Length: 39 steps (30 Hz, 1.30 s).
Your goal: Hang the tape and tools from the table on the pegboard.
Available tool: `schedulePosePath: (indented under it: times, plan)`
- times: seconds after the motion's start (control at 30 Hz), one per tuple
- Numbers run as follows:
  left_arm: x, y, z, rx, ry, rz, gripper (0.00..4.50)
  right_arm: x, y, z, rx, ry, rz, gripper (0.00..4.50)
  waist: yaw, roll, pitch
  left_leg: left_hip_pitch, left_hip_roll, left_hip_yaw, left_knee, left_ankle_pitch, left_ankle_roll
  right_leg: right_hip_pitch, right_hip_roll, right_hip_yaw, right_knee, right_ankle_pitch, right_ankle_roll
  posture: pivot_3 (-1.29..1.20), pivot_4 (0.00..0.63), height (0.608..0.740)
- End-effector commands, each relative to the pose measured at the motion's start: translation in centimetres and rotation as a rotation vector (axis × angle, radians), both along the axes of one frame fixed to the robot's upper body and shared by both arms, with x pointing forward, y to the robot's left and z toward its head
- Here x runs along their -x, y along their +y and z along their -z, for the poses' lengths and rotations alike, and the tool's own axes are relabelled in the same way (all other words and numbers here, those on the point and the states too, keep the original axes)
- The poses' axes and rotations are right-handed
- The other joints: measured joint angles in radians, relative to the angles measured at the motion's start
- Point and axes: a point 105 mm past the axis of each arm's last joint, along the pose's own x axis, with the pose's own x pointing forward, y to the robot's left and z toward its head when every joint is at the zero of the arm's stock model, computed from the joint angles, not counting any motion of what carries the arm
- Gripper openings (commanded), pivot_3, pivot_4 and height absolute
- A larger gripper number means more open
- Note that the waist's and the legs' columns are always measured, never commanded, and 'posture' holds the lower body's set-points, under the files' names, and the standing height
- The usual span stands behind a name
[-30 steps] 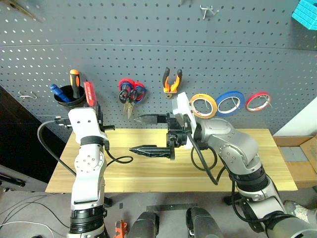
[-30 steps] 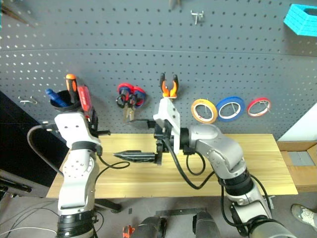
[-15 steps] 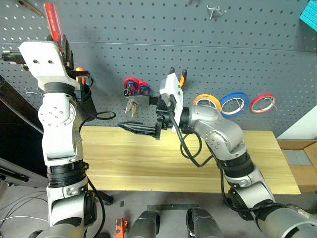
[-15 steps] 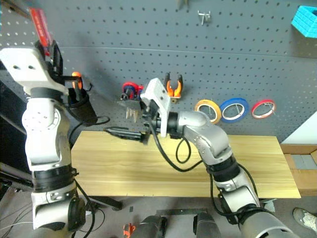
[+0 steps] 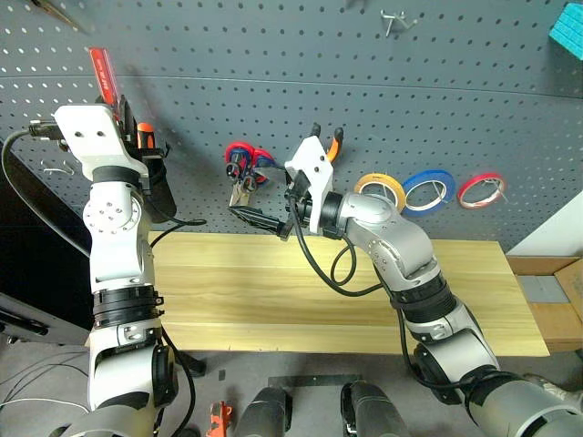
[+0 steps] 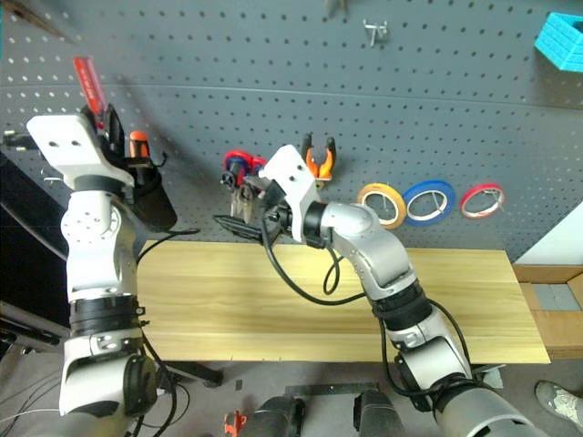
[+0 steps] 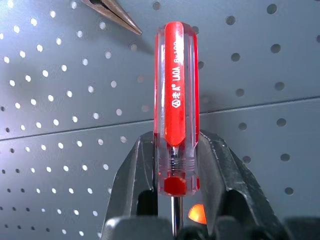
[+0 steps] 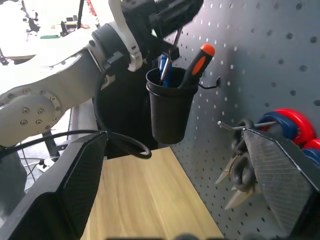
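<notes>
My left gripper is shut on the red-handled screwdriver, holding it upright, handle up, close to the dark grey pegboard at upper left. My right gripper is open with nothing in it and points left, just in front of the dark scissors that hang on a hook. On the pegboard also hang the yellow tape and the orange-and-black pliers, the pliers partly hidden behind my right wrist. The wooden table lies below.
A black cup on the pegboard holds an orange-and-black screwdriver, right beside my left arm. Red-and-blue scissor handles, a blue tape ring and a red tape ring hang there too. Pointed plier tips hang above the red handle.
My left arm has lifted the red screwdriver up in front of the pegboard. My right gripper has swung left towards the hanging scissors, still open.
</notes>
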Motion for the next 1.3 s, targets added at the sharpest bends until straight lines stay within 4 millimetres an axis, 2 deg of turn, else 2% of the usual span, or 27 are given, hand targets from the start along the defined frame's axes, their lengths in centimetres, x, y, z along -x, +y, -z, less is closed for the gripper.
schedulePosePath:
  times: [0.03, 0.17, 0.33, 0.43, 0.5, 0.57, 0.6, 0.67, 0.83, 0.9, 0.97, 1.07, 1.17, 1.3]
  plan:
    - [1.2, -0.1, -1.5, -0.026, -0.088, 0.004, 1.48, 0.5, -0.1, -1.2, -0.022, -0.050, -0.002, 4.50, -0.005, -0.001, -0.003, 0.000, 0.000, 0.000, 0.000, 0.000, 0.000, 0.000, 0.000, 0.000, 0.000, 0.000, 0.000, 0.00, 0.087, 0.740]
    - [2.1, 1.2, -1.8, -0.034, -0.125, -0.059, 2.77, 0.5, -0.2, -0.9, -0.014, -0.049, -0.008, 4.50, -0.011, -0.001, -0.005, 0.000, 0.000, 0.001, 0.000, 0.000, 0.000, 0.000, 0.000, 0.001, 0.000, 0.000, 0.000, 0.02, 0.088, 0.740]
    - [3.3, 0.7, -2.8, -0.095, -0.179, -0.056, 4.47, 0.3, -0.9, -0.7, -0.014, -0.041, -0.009, 4.50, -0.013, -0.001, -0.006, 0.000, 0.000, 0.001, 0.000, 0.000, 0.000, 0.000, 0.000, 0.001, 0.000, 0.000, 0.000, 0.03, 0.096, 0.740]
    - [3.9, 0.4, -3.4, -0.125, -0.193, -0.032, 4.47, 0.9, -1.5, -0.7, -0.008, -0.047, -0.047, 4.50, -0.015, -0.001, -0.006, 0.000, 0.000, 0.000, 0.000, 0.000, 0.000, 0.000, 0.000, 0.001, 0.001, 0.000, 0.000, 0.02, 0.104, 0.740]
    - [4.1, -1.8, -3.4, -0.145, -0.138, 0.167, 4.47, 2.2, -2.7, -0.7, -0.026, -0.018, -0.126, 4.50, -0.014, -0.001, -0.006, 0.000, 0.000, 0.000, 0.001, 0.000, 0.000, 0.000, 0.000, 0.000, 0.000, 0.000, 0.000, 0.02, 0.114, 0.740]
    - [4.8, -4.1, -2.2, -0.130, -0.045, 0.395, 4.47, 3.3, -4.1, -0.4, -0.033, 0.017, -0.170, 4.50, -0.015, -0.001, -0.006, 0.000, 0.000, 0.000, 0.001, 0.000, 0.000, 0.001, -0.001, 0.000, 0.000, 0.000, 0.000, 0.01, 0.123, 0.740]
    - [5.3, -4.7, -1.2, -0.117, 0.009, 0.470, 4.47, 3.5, -4.8, 0.0, -0.025, 0.027, -0.166, 4.50, -0.016, -0.001, -0.006, 0.000, 0.000, 0.000, 0.000, 0.000, 0.001, 0.001, -0.001, 0.000, -0.001, 0.000, 0.000, 0.01, 0.130, 0.740]
    - [6.1, -4.6, 1.0, -0.102, 0.089, 0.494, 4.47, 3.1, -6.3, 1.2, 0.023, 0.036, -0.087, 4.50, -0.024, 0.000, -0.006, 0.001, 0.000, 0.001, 0.000, -0.001, 0.001, 0.002, -0.002, 0.001, -0.001, 0.000, 0.000, 0.00, 0.145, 0.740]
    - [7.6, -4.9, 7.2, -0.040, 0.297, 0.525, 4.47, 0.8, -11.4, 4.8, 0.053, 0.149, 0.196, 4.50, -0.030, 0.004, -0.003, 0.004, 0.002, 0.001, -0.001, -0.003, 0.006, 0.003, -0.001, 0.001, 0.001, 0.000, -0.001, -0.02, 0.164, 0.740]
    - [8.0, -5.1, 9.1, -0.028, 0.362, 0.538, 4.47, 0.2, -12.9, 5.9, 0.040, 0.183, 0.286, 4.50, -0.028, 0.004, -0.002, 0.006, 0.002, 0.001, -0.001, -0.003, 0.006, 0.006, -0.001, 0.001, 0.000, 0.000, -0.001, -0.03, 0.158, 0.740]
    - [8.3, -5.2, 11.8, -0.023, 0.459, 0.542, 4.47, -0.8, -15.0, 7.2, 0.002, 0.210, 0.430, 4.50, -0.028, 0.005, -0.002, 0.009, 0.002, 0.002, -0.001, -0.003, 0.006, 0.011, -0.001, 0.001, -0.002, 0.000, -0.001, -0.05, 0.141, 0.740]
    - [8.4, -5.6, 15.3, -0.053, 0.579, 0.546, 4.47, -1.8, -18.3, 10.0, -0.069, 0.260, 0.665, 4.50, -0.028, 0.006, -0.005, 0.020, 0.002, 0.003, -0.001, -0.005, 0.008, 0.022, -0.001, 0.001, -0.004, -0.001, -0.001, -0.04, 0.133, 0.740]
    - [7.8, -4.7, 17.4, -0.015, 0.625, 0.494, 4.47, -1.9, -20.5, 12.2, -0.069, 0.247, 0.806, 4.50, -0.024, 0.008, -0.005, 0.020, 0.002, 0.003, -0.001, -0.004, 0.008, 0.022, -0.001, 0.001, -0.004, -0.001, 0.000, -0.04, 0.124, 0.740]
    - [8.3, -2.1, 19.6, 0.036, 0.676, 0.414, 4.47, -1.5, -22.7, 14.3, -0.055, 0.251, 0.892, 4.50, -0.029, 0.009, -0.006, 0.020, 0.002, 0.004, 0.000, -0.004, 0.008, 0.022, -0.001, 0.002, -0.003, -0.001, 0.000, -0.05, 0.132, 0.740]
